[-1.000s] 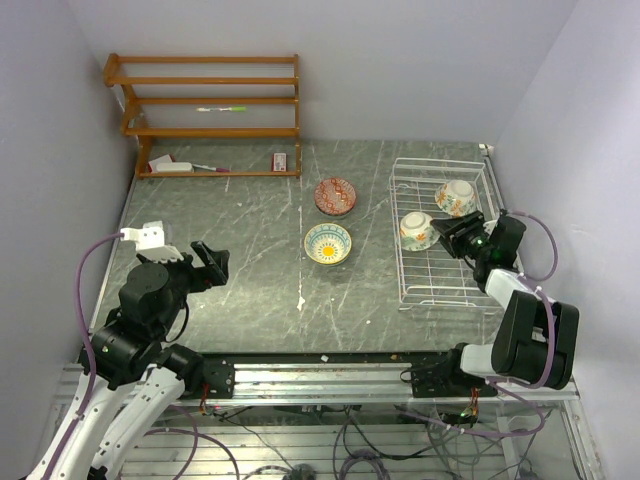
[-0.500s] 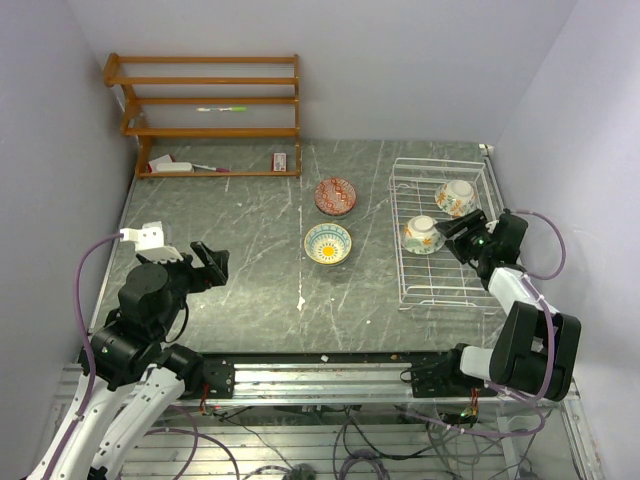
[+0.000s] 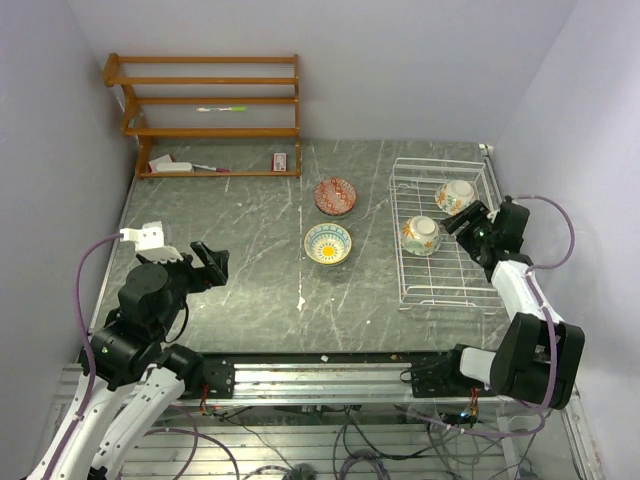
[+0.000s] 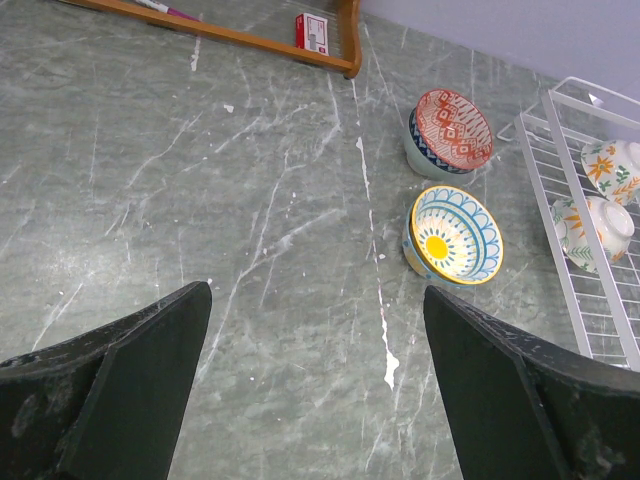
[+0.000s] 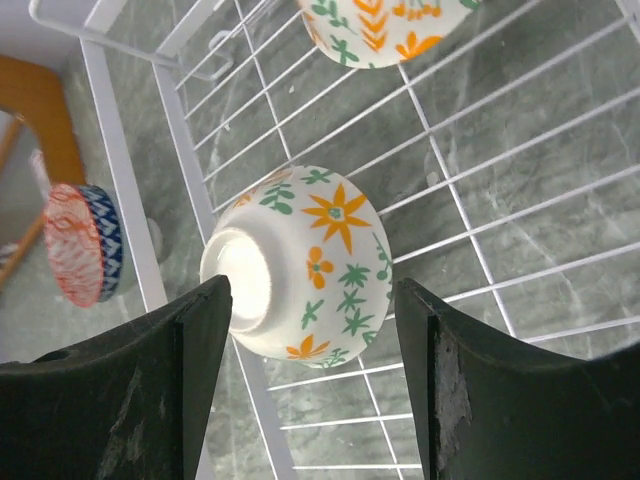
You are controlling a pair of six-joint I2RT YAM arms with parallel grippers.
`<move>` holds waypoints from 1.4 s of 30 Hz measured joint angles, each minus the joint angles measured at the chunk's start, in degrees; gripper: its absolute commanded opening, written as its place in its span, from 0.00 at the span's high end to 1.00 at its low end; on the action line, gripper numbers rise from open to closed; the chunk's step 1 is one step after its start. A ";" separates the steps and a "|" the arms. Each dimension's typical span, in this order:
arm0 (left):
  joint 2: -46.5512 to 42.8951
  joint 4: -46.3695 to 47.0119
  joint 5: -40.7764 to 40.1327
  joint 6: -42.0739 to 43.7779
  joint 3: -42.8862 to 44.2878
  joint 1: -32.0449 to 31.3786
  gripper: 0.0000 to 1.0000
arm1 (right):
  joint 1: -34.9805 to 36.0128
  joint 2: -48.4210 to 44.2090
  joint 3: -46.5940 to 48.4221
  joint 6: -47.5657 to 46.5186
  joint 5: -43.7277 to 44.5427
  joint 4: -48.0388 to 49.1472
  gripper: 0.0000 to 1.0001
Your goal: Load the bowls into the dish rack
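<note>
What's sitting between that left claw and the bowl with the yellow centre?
Nothing: between the left gripper and the teal-yellow bowl there is only bare grey marbled tabletop. The left wrist view shows it best; the top view agrees.

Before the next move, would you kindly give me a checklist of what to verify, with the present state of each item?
1. Right tool open, clear of the nearer floral bowl: ok.
2. That bowl inside the dish rack: ok.
3. Farther floral bowl inside the rack: ok.
4. Red-brown bowl and teal-yellow bowl loaded: not ok, both stand on the table.
5. Left tool open and empty: ok.
6. Free room in the rack's near half: ok.
</note>
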 measured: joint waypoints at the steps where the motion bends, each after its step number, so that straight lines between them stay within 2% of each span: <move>1: 0.00 0.00 0.00 -0.02 0.00 0.00 0.02 | 1.18 -0.11 0.81 -0.85 0.90 -0.96 0.33; 6: 0.00 0.00 0.00 -0.02 0.00 0.00 0.02 | 10.64 -0.02 8.63 -6.56 10.08 -6.97 0.21; 11: 0.00 0.00 0.00 -0.02 0.00 0.00 0.02 | 18.14 1.40 13.75 -10.40 18.05 -10.32 0.21; 22: -0.55 0.02 0.11 0.00 0.00 0.02 0.02 | 26.27 13.07 18.21 -14.91 29.79 -17.33 0.21; 28: -0.96 0.04 0.28 0.00 0.00 0.00 0.02 | 27.93 13.84 18.23 -15.50 33.09 -18.10 0.33; 31: -0.96 0.04 0.57 0.00 0.00 0.00 0.02 | 27.93 13.79 18.34 -15.56 34.60 -18.05 0.53; 33: -0.96 0.04 0.63 0.00 0.00 0.00 0.02 | 27.93 13.66 18.43 -15.74 35.39 -18.10 0.63; 35: -0.96 0.04 0.66 0.00 0.00 0.00 0.02 | 27.93 13.62 18.43 -15.63 36.00 -18.16 0.65; 42: -1.20 0.07 1.27 0.02 0.00 0.00 0.02 | 27.91 11.76 17.46 -15.19 40.02 -18.93 0.65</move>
